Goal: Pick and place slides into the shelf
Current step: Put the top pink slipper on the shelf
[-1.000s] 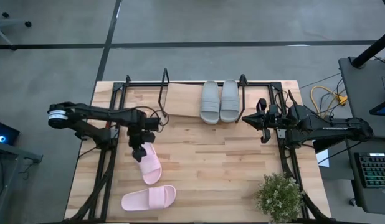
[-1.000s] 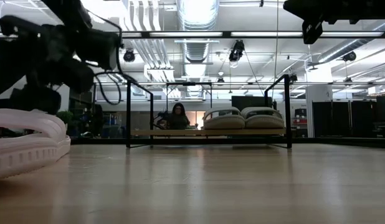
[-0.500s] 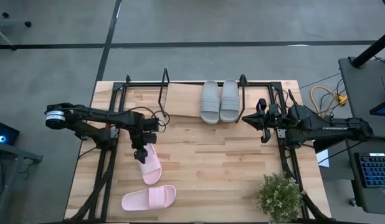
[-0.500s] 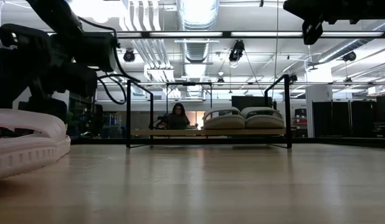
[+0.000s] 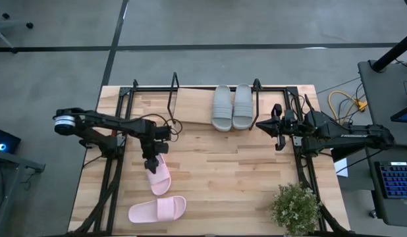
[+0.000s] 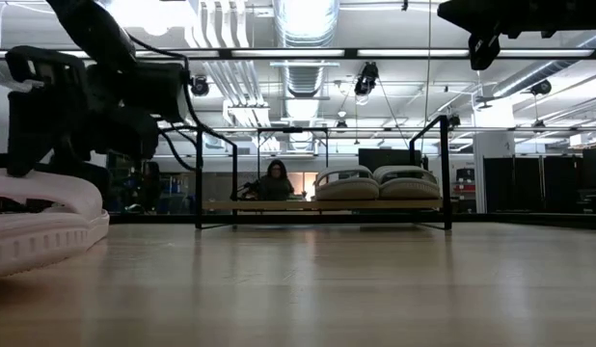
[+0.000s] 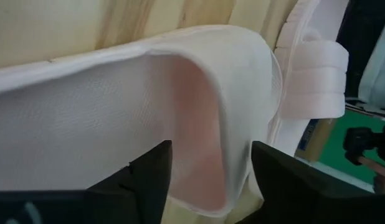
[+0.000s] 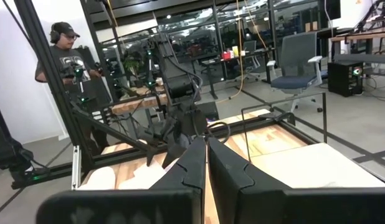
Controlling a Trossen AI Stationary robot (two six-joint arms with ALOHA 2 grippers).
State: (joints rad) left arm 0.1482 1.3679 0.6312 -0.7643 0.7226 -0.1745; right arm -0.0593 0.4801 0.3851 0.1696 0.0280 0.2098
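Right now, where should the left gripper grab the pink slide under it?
By its wide strap, coming down at a slant: the pink slide lies flat, sole down, and the raised strap arches up. The left gripper is open, one finger on each side of it.

Grey slides (image 5: 232, 107) paired on shelf (image 5: 190, 102), right half. One pink slide (image 5: 158, 175) flat on bench under my left gripper (image 5: 151, 164); other pink slide (image 5: 157, 209) lies crosswise nearer the front edge.

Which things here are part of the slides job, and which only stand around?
Job: pink slides and; grey slides; shelf; left end effector, open over a pink slide; right end effector, shut, waiting.
Around: potted plant.
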